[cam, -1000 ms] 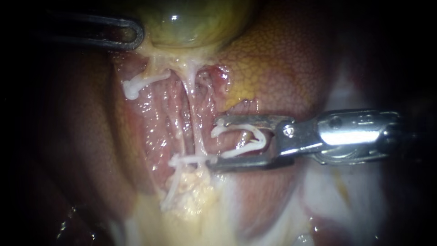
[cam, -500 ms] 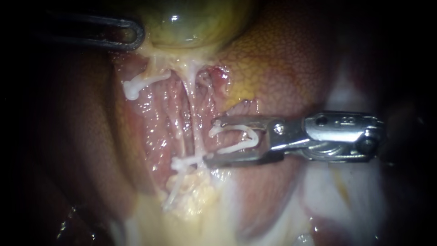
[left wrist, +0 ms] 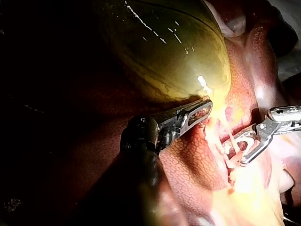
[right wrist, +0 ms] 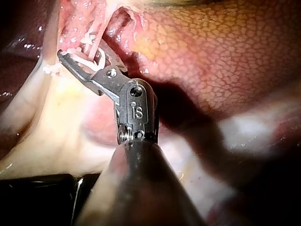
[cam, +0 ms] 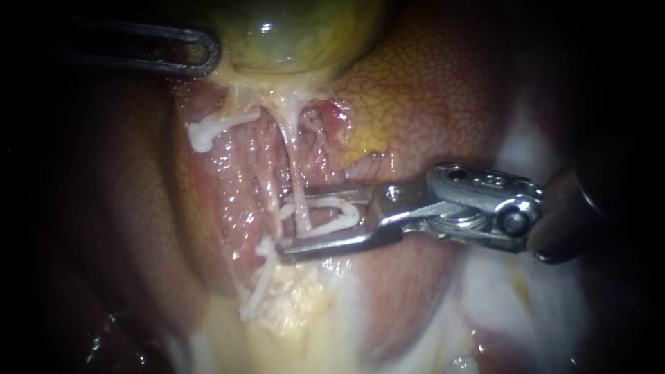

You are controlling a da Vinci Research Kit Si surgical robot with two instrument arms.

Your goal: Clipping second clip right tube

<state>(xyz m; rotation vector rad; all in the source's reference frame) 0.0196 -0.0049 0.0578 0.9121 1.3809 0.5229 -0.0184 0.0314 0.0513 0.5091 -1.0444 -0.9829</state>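
Clipping step: placement. The right instrument (cam: 292,223) has its loaded clip (cam: 346,206) set around the right tube (cam: 294,166), and the clip is not yet squeezed flat.
Right jaws: standing apart, each bearing on one leg of the open white clip they carry, with the tube between the legs.
Right tube: a pale strand in mid-scene, running from the gallbladder (cam: 298,34) at the far side toward the yellow fat at the near side.
Lower clip (cam: 265,248): closed, just on the near side of the jaws, by the lower jaw's tip.
Left instrument (cam: 211,52): far left, jaws apparently together on the gallbladder's edge.
Next move: likely a full squeeze, provided the clip's tips reach past the tube, stay off the liver (cam: 429,90) and keep clear of the lower clip.
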